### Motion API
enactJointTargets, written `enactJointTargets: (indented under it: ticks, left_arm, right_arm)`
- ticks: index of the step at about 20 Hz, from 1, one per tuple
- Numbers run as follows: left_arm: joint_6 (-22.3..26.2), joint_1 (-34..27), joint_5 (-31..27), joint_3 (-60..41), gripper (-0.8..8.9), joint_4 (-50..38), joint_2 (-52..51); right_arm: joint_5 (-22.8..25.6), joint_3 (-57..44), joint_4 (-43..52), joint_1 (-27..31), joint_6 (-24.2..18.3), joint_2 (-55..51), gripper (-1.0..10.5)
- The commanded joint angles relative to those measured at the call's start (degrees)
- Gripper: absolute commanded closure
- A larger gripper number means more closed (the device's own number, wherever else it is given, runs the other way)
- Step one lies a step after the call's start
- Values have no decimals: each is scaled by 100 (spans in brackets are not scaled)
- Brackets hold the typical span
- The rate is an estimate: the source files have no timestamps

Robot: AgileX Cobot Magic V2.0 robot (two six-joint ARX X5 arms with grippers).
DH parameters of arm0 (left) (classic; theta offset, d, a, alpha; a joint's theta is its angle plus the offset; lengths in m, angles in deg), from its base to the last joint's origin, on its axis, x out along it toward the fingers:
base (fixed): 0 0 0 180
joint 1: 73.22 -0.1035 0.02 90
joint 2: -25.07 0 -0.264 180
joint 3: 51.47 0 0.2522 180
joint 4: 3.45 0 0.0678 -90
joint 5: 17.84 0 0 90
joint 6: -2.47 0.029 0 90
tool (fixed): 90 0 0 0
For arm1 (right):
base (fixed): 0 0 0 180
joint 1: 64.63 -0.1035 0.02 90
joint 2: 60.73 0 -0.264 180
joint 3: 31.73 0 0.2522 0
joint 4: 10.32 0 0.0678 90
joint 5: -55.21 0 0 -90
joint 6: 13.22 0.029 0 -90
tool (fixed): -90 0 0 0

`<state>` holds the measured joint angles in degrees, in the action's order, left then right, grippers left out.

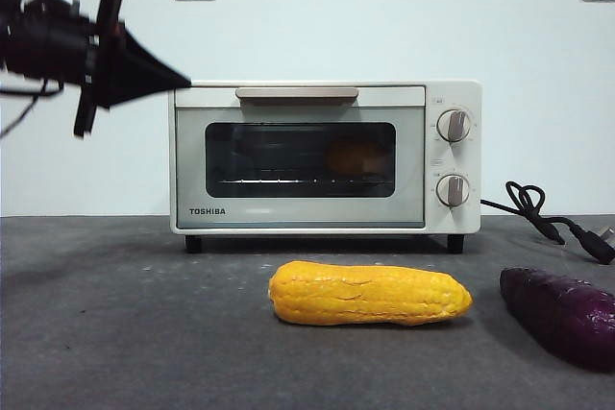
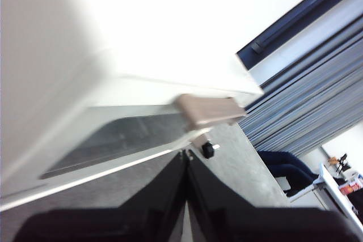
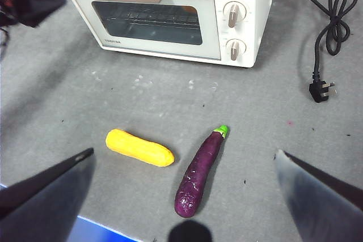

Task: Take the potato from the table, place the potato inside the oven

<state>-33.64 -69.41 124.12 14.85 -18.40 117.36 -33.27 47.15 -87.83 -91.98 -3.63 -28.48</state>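
The cream-white oven (image 1: 325, 156) (image 3: 170, 18) stands at the back of the table (image 1: 115, 314) with its glass door closed. Behind the glass, on the right of the rack, a dim tan-orange shape shows: the potato (image 1: 354, 156). My left gripper (image 1: 185, 79) (image 2: 186, 155) is shut and holds nothing. Its tip hovers at the oven's top left corner, just off the end of the bar handle (image 2: 207, 111) (image 1: 296, 93). It also appears dark in the right wrist view, the left gripper (image 3: 28, 7). My right gripper (image 3: 184, 152) hangs open high above the table, holding nothing.
A bumpy yellow corn cob (image 1: 370, 294) (image 3: 139, 147) lies in front of the oven. A dark purple vegetable (image 1: 562, 314) (image 3: 199, 173) with a green stem lies right of it. The black power cord and plug (image 1: 553, 223) (image 3: 324, 86) trail right of the oven.
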Motion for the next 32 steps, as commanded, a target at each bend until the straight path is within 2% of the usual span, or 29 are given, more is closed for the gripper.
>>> enactJointTargets:
  ticks: [1,6,9,14,17,19,22,32]
  left_arm:
    - [647,103,-219,0,820,748,-575]
    - [2330,603,-1762,0,821,3377,-2258]
    - [2889,1003,-2761,0,821,4581,-3200]
    - [2905,1558,-3593,0,821,5755,-4559]
    - [2874,1770,-3869,0,821,6262,-5143]
    - [2868,1814,-3871,0,821,6575,-5403]
    - [2870,1814,-3856,0,821,6876,-5560]
    - [2870,1814,-3845,0,818,6933,-5558]
  right_arm:
    - [-11,-44,44,-9,-144,0,381]
    - [-17,-44,52,-11,-492,76,382]
    - [-382,-44,109,-11,-625,192,383]
    - [-1016,-44,245,-13,-719,463,383]
    - [-1064,-44,243,-15,-734,586,394]
    - [-1064,-44,243,-15,-737,636,561]
    - [-1062,-44,243,-15,-739,656,975]
    - [-1016,-44,236,-13,-713,675,946]
